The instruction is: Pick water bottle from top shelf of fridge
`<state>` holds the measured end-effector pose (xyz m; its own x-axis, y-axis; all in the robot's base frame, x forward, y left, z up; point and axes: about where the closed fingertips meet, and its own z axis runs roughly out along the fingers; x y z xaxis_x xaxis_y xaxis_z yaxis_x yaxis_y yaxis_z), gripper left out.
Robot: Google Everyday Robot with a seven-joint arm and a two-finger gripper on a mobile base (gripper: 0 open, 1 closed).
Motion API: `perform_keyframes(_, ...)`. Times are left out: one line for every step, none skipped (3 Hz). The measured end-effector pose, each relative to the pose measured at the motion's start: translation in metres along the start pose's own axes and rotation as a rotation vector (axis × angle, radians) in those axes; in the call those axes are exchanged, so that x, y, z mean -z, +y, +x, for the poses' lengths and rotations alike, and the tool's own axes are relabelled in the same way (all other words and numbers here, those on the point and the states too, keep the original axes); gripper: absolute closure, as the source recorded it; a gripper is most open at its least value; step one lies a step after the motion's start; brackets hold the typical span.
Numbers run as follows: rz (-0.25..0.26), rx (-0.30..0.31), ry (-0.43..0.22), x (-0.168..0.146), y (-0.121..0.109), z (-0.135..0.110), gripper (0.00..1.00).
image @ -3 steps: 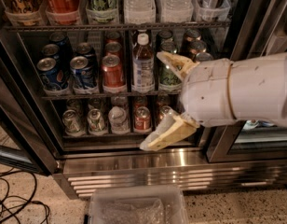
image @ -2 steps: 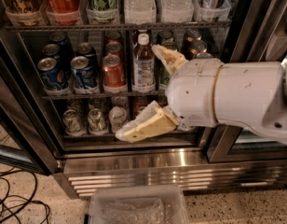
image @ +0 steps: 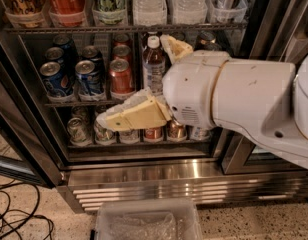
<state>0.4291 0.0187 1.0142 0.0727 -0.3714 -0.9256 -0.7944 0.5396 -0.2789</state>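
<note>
Nearest, the gripper (image: 133, 79) hangs with its two cream fingers spread wide, holding nothing, before the middle rack of the fridge (image: 144, 176). Just behind it stands the reddish-brown drink bottle (image: 153, 64), with cans (image: 121, 76) beside it. Closing here would likely seize the wrong bottle or tip cans. The water bottle (image: 148, 3) sits above and beyond the gripper on the top shelf (image: 69, 29). On a careless rise, the upper finger could catch that rack's front wire.

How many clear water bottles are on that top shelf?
2 water bottles: one right of the green bottle, one beside it; others may hide behind. The gripper, open, is lower, before the cans.
</note>
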Motion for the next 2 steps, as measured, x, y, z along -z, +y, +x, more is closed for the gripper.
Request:
perform_keyframes(-0.001, 0.003, 0.001, 0.000, 0.001, 0.000, 0.00)
perform_keyframes(0.076, 0.001, -0.033, -0.006, -0.014, -0.002, 0.00)
